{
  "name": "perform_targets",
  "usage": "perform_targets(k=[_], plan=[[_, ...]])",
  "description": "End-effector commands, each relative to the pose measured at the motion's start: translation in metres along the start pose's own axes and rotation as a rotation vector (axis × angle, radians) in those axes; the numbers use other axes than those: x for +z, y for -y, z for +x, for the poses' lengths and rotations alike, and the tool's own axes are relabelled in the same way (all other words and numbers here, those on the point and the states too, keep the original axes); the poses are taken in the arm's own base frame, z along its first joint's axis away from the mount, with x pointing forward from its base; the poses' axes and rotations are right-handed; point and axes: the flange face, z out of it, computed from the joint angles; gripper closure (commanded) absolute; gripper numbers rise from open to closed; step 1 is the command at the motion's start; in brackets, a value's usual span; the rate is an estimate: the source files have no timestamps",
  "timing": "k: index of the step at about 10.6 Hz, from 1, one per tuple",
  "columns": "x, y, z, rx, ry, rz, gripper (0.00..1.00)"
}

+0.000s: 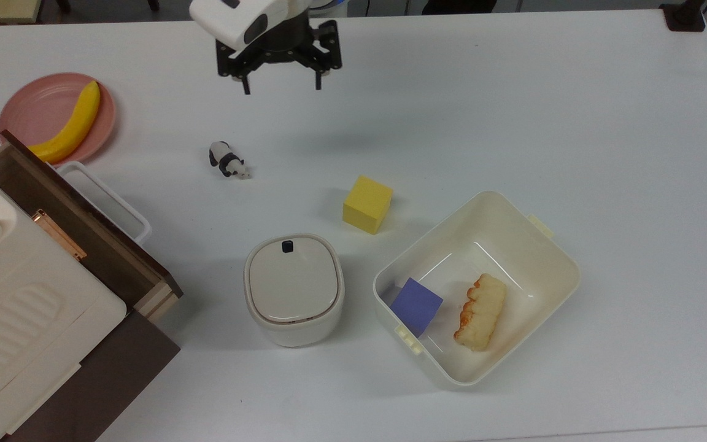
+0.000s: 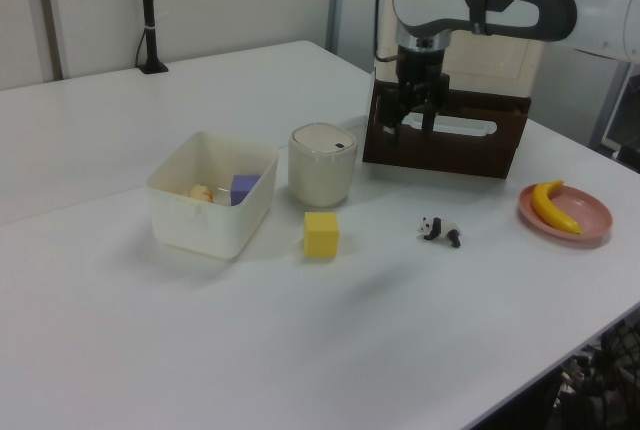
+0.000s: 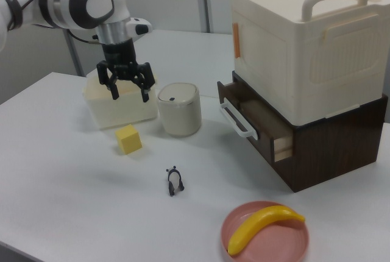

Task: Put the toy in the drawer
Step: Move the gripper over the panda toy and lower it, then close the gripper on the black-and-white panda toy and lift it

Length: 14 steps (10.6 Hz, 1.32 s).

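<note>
Bare table all round the toy [image 1: 227, 160]; yellow cube [image 1: 367, 204] and lidded pot [image 1: 294, 288] nearby; drawer [image 1: 77, 224] open
</note>
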Motion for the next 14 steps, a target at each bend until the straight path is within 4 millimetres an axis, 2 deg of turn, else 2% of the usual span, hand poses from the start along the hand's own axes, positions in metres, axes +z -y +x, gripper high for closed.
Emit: perform_targets(k=[1, 3, 5, 7, 9, 11, 14], plan=[[0.028, -0.020, -0.007, -0.126, 0.073, -0.034, 0.00], [0.082, -0.027, 0.000, -0.224, 0.161, -0.093, 0.00], [0.119, -0.049, 0.005, -0.282, 0.150, -0.117, 0.07], [0.130, -0.067, 0.001, -0.372, 0.159, -0.117, 0.13], [0.142, -0.071, -0.006, -0.450, 0.188, -0.098, 0.21], [0.155, -0.075, -0.007, -0.484, 0.211, -0.085, 0.21], [0.179, -0.071, 0.001, -0.498, 0.222, -0.084, 0.21]])
